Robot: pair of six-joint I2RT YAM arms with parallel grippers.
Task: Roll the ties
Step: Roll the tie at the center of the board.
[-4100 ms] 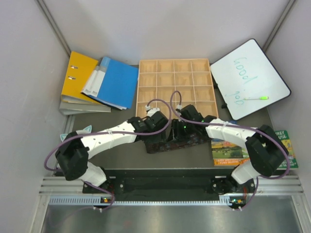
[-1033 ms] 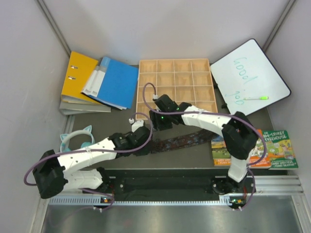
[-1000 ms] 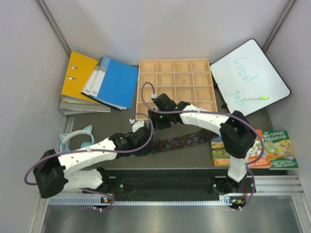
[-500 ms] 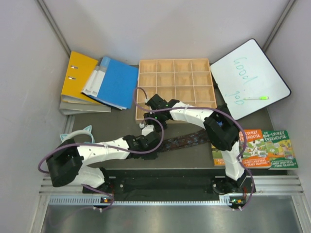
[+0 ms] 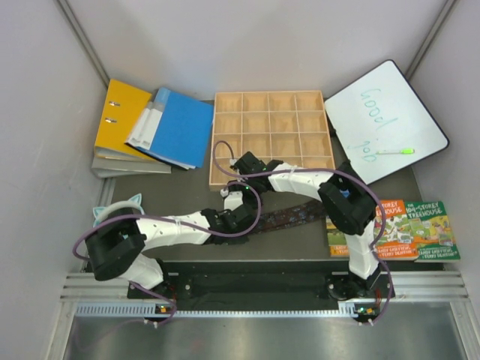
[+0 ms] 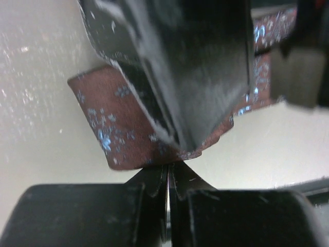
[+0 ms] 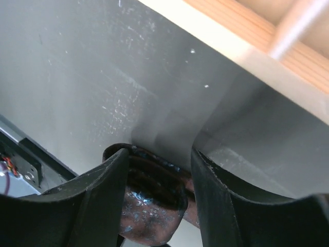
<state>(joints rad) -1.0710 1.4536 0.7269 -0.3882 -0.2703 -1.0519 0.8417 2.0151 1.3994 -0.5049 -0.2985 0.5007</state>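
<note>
One tie point(image 5: 292, 217) is in view, lying flat on the table point(image 5: 169, 187) btwn the wooden tray point(image 5: 268, 93) and the near edge, approx. parallel to that edge. Most of its length is unrolled; only the end toward the left edge looks turned over on itself. The left end effector point(image 6: 168, 177) is pinched right down, jaws together w/ the tie's fabric edge caught at the tips, prob. to anchor that end so the fold can't slide on the smooth table. A big dark blurred shape close to the left wrist lens hides part of the cloth; can't say what it is. The right end effector point(image 7: 159, 157) comes in from the tray side, jaws moderately apart and astride the small folded bundle at the same end, one finger on each side. Can't tell whether they actually press on it or just bracket it. The straddle makes sense: w/ a finger on each flank the bundle can be turned along the tie w/o skewing. Both arms crowd one spot, so a clash is a real risk. Judging by how little is wound, the task is early, i.e. a first turn or so formed and a long tail toward the right edge left to roll. Next move prob. needs the layers held tight while turning, else the soft fabric springs open.
</note>
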